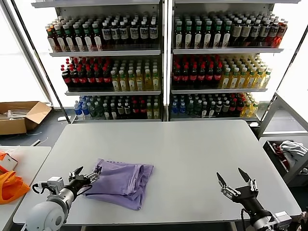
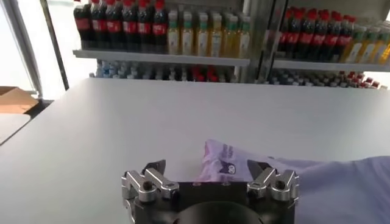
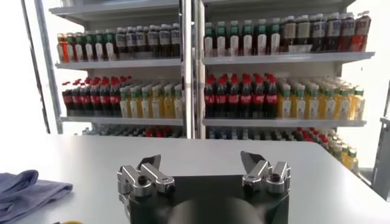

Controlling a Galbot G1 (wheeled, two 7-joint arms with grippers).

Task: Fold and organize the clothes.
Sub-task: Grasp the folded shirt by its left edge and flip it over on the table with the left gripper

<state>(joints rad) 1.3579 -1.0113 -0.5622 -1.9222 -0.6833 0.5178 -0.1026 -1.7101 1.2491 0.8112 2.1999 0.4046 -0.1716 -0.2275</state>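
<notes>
The clothes are one lavender T-shirt (image 1: 122,183), lying folded in a loose bundle on the grey table (image 1: 192,149), front left of centre. My left gripper (image 1: 87,174) is open at the shirt's left edge. In the left wrist view, a raised fold of the T-shirt (image 2: 341,182) with a dark print sits just beyond the left gripper (image 2: 207,167), whose jaws stand wide and untouched by cloth. My right gripper (image 1: 234,179) hovers open over bare table at the front right, well away from the shirt. The right wrist view shows the right gripper (image 3: 200,161) holding nothing, with the T-shirt (image 3: 24,189) far off to one side.
Shelves of bottles (image 1: 163,62) stand behind the table. A lower side table (image 1: 24,159) on the left carries a bright orange bag (image 1: 9,185). A cardboard box (image 1: 19,115) sits on the floor at far left. A bin with white-grey cloth (image 1: 291,149) is at right.
</notes>
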